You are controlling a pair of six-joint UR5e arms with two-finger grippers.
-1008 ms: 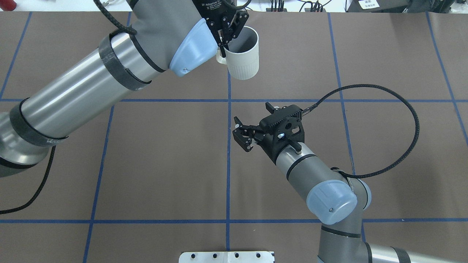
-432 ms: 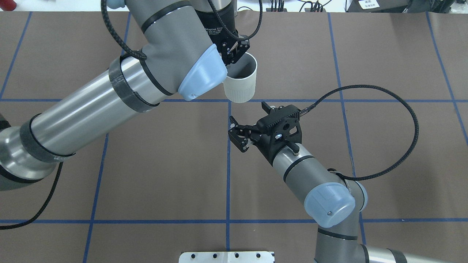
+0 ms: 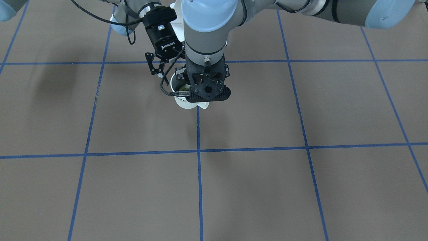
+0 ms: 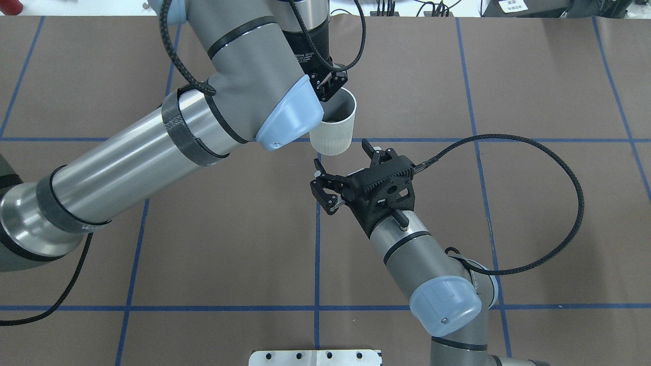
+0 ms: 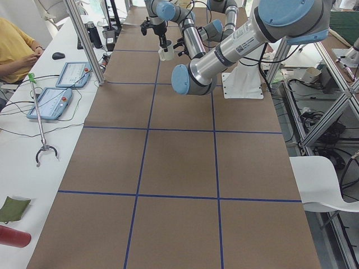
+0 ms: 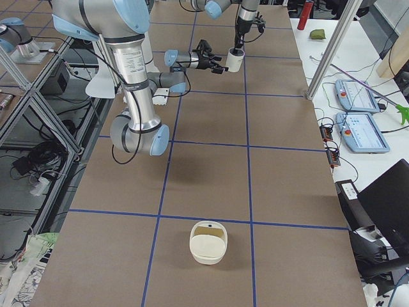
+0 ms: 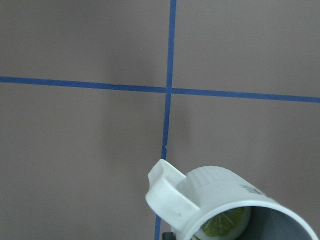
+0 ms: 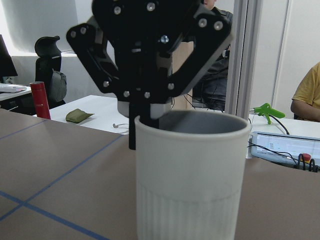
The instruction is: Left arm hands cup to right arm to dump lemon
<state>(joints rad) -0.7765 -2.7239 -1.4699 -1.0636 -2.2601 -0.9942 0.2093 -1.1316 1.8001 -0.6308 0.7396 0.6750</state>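
The cream-white cup (image 4: 333, 129) hangs upright above the table, and my left gripper (image 4: 329, 87) is shut on its rim from above. In the left wrist view the cup (image 7: 225, 200) shows its squared handle (image 7: 167, 192) and the yellow-green lemon (image 7: 222, 225) inside. The lemon (image 3: 183, 88) also peeks out in the front view. My right gripper (image 4: 342, 166) is open just below the cup, level with its side and apart from it. The right wrist view has the cup (image 8: 190, 185) filling the middle, directly ahead.
A cream basket-like container (image 6: 209, 242) sits on the table far toward my right end. A metal base plate (image 4: 315, 357) lies at the near edge. Tablets (image 5: 50, 101) and a seated person (image 5: 14, 47) are beside the table.
The left arm has carried the cup nearer to the robot, down to the grid line. The right gripper has moved up and left toward it, still open.
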